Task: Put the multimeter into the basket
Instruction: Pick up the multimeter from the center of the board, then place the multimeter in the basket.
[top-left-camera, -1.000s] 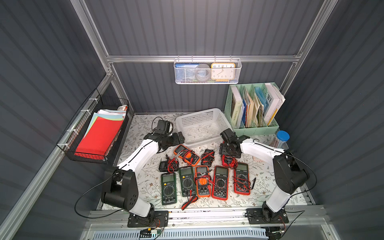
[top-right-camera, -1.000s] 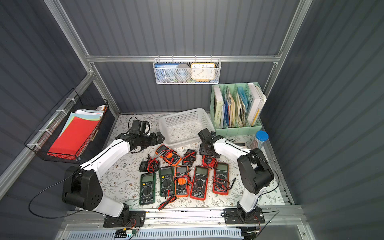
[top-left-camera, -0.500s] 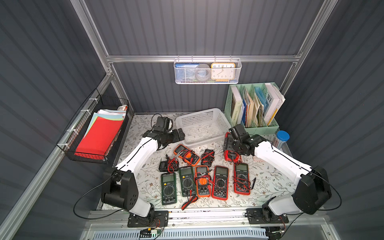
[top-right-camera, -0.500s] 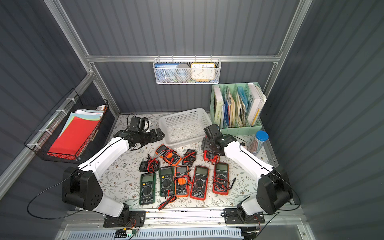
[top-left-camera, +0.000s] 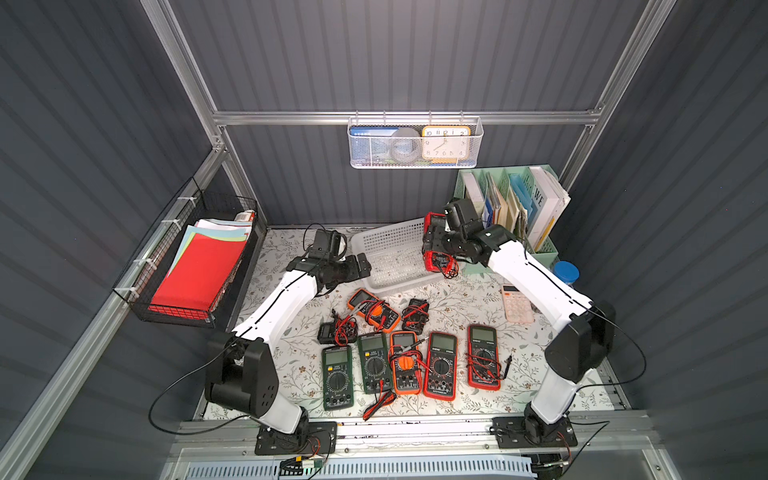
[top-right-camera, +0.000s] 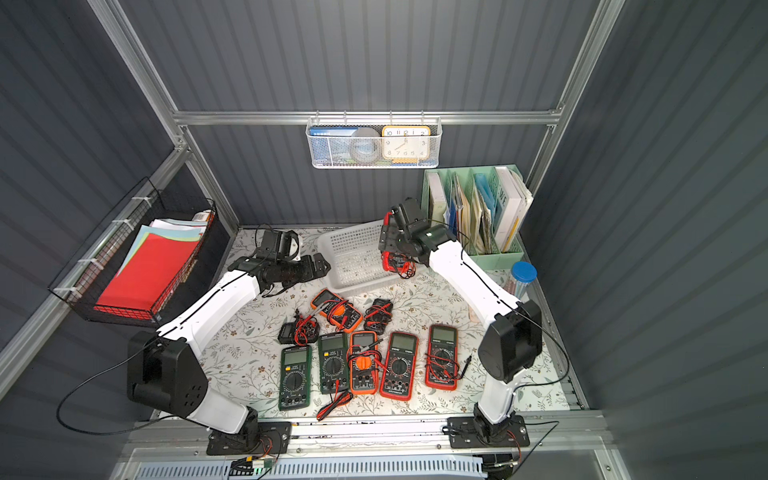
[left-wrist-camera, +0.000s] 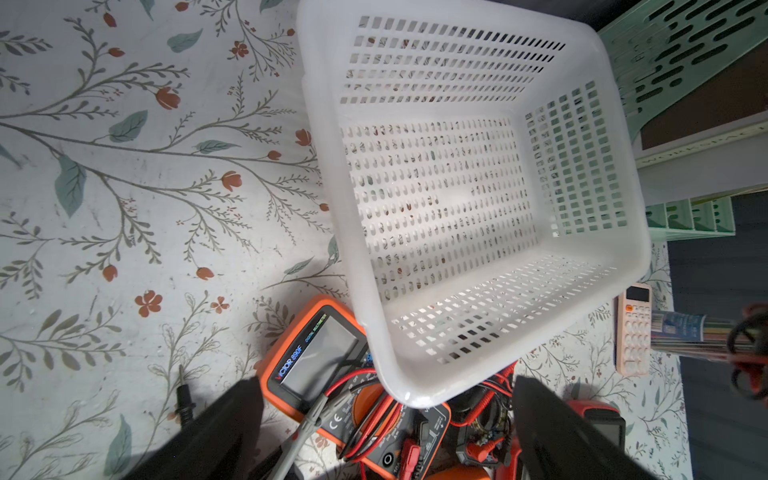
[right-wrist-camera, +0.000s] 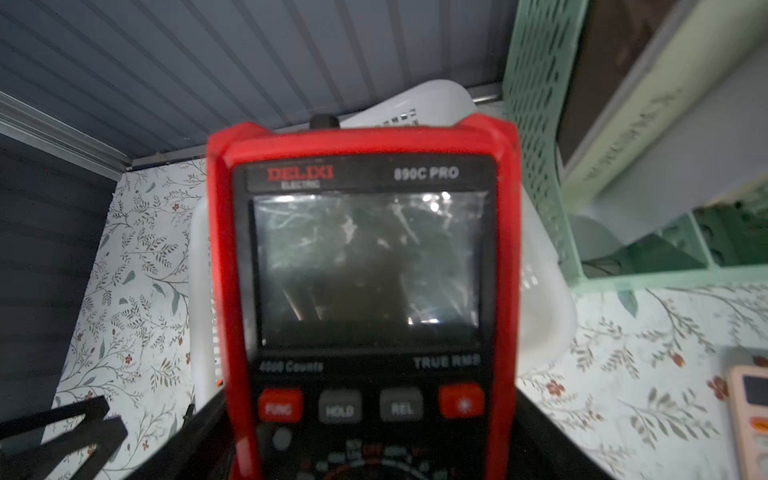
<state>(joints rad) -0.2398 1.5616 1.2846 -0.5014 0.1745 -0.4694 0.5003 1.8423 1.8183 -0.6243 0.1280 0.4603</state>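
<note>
Since a second ago my right arm (top-left-camera: 528, 270) has unfolded from low over the tabletop (top-left-camera: 299, 345) and swung toward the upper centre of the frame, carrying a red multimeter (top-left-camera: 433, 243). The left arm (top-left-camera: 291, 291) has barely shifted.

Nearest me, at lower centre in both top views, five spare meters (top-left-camera: 409, 365) lie in a row, with three smaller ones loose just above them. Left of centre, the left jaws stand released and empty, just beside the left end of the white basket (top-left-camera: 384, 239).

Further back, the right jaws are clenched on the multimeter's lower body, and the right wrist view shows its screen end pointing away from the wrist. The multimeter hangs clear of the tabletop over the basket's right end. Its long axis is steep, running up and down in the frame, and its red leads (top-left-camera: 446, 270) dangle by the rim. The left wrist view shows the basket floor bare.

I judge the open floor lies below and to the picture's left of the jaws, so the right arm alone can finish this.
</note>
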